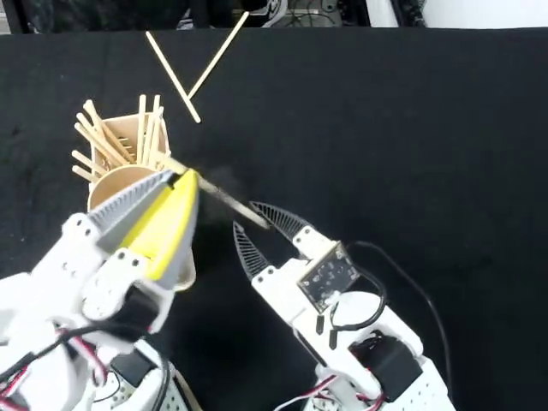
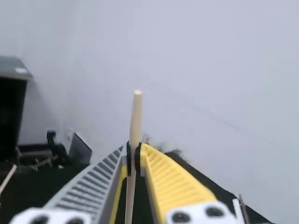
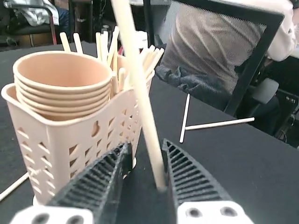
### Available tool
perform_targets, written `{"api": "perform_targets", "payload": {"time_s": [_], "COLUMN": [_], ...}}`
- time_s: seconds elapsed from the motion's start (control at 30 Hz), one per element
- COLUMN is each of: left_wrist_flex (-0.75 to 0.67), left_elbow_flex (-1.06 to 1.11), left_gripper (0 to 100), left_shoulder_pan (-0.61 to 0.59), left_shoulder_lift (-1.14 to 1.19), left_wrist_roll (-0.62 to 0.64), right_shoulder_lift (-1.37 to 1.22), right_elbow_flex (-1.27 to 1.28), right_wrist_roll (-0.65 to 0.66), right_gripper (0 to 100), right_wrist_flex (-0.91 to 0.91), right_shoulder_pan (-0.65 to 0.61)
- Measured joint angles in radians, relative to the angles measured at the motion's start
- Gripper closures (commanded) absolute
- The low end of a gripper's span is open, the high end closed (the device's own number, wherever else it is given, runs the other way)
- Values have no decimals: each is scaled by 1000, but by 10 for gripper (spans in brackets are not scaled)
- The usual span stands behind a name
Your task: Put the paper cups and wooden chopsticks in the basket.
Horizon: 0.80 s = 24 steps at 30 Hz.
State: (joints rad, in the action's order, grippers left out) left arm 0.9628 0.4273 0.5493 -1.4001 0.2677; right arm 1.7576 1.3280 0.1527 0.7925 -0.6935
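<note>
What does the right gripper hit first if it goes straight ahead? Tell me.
Likely the chopstick standing between the right gripper's open jaws, with the basket just beyond it. Depth is hard to judge.

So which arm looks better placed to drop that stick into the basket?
Left. The left hand is shut on the stick, right at the basket. The right hand is open around the stick's other end, farther from the basket.
</note>
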Motion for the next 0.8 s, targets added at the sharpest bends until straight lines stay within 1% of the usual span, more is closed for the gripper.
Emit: {"api": "perform_targets", "payload": {"time_s": [0.1,0.17,0.23,0.33,0.43,0.53,0.7,0.8], "left_wrist_flex": [3,28,41,41,41,44,44,44], "left_elbow_flex": [-51,-91,-120,-160,-209,-279,-417,-460], "left_gripper": [972,972,972,972,972,972,972,971], "left_shoulder_pan": [-28,-68,-129,-253,-376,-459,-523,-559], "left_shoulder_lift": [0,0,0,25,110,233,408,496], "left_wrist_roll": [-55,-95,-138,-184,-215,-227,-230,-238], "right_shoulder_lift": [-2,0,-6,-11,-6,-11,-11,-11], "right_elbow_flex": [0,8,26,48,57,57,57,57], "right_wrist_roll": [46,61,66,71,71,71,71,71], "right_gripper": [890,891,891,891,891,892,892,892], "right_wrist_flex": [41,43,43,43,43,43,43,43], "right_shoulder_pan": [0,0,0,0,0,0,0,0]}}
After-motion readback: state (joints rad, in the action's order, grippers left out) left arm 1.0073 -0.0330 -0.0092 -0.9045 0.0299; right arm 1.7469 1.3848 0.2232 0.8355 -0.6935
